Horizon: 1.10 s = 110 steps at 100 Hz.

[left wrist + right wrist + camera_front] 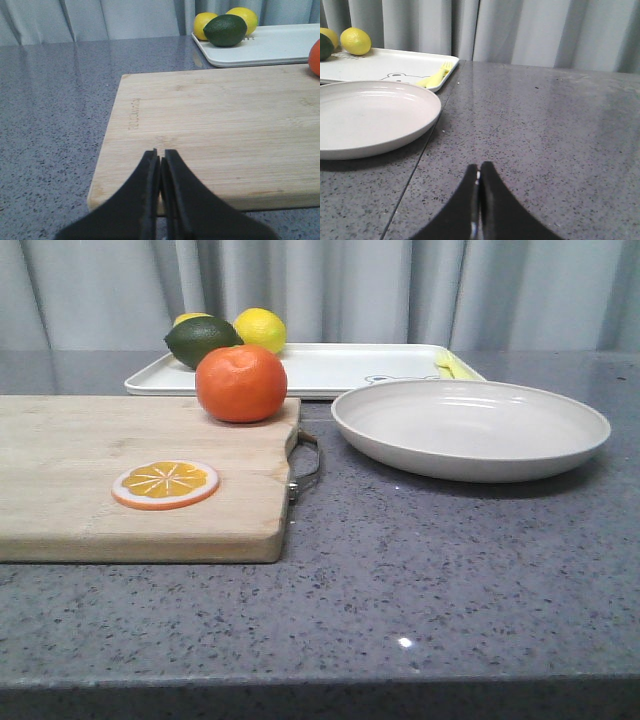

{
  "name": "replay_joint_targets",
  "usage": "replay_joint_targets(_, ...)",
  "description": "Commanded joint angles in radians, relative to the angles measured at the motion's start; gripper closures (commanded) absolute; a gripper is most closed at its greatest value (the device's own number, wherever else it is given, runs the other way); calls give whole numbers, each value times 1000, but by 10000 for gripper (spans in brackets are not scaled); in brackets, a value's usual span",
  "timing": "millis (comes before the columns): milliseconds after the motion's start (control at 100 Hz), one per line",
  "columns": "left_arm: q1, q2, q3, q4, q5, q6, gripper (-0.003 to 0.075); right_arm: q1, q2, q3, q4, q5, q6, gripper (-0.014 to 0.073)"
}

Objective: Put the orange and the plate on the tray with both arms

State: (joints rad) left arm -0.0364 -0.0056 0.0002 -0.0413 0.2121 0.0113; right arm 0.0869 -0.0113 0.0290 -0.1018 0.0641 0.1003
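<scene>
Nearest the front edge of the speckled grey worktop it's just the two tools, and you only see them in the wrist views. The left tool has its fingers pressed together with nothing between them, hovering over the near edge of the wooden cutting board. The right tool is pinched closed too, holding nothing, over bare worktop just beside the plate.

On the board there's an orange slice disc lying flat, toward the board's right end. Further back, at the board's far right corner, the orange sits on its flattened side. It's round, so no real long axis to speak of.

The plate sits right way up on the worktop, right of the board's metal handle, and it's not touching the board.

Behind all that, toward the far edge, the tray lies flat with its long side running left to right. On its left end are a dark green lime and a lemon, with a second yellow fruit peeking out behind the lime. A small yellow fork lies at the tray's right end, next to a bear line drawing.
</scene>
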Motion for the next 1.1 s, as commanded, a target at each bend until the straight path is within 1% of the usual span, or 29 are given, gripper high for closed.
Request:
replay_joint_targets(0, 1, -32, 8, -1, -89, -11, 741, -5, -12, -23, -11, -76, -3, 695)
replay_joint_targets(430, 1, -32, 8, -3, -89, -11, 740, -5, -12, -23, -11, -76, -3, 695)
replay_joint_targets(670, 1, -32, 8, -28, -93, -11, 741, -5, -12, -23, -11, -77, -3, 695)
replay_joint_targets(730, 1, -32, 8, -35, -117, -11, 741, -5, -12, -23, -11, -83, -3, 695)
replay_joint_targets(860, 1, -32, 8, -144, -226, -11, 740, -5, -12, -23, -11, -146, -3, 695)
replay_joint_targets(930, 1, -32, -4, -144, -256, -5, 740, -5, -12, -25, -9, -178, -3, 695)
replay_joint_targets(1000, 1, -32, -26, -144, -263, -5, 740, -5, -12, -41, 24, -180, -1, 695)
replay_joint_targets(1090, -3, -32, -76, -144, -241, -5, 741, -5, -12, -90, 102, -121, -1, 695)
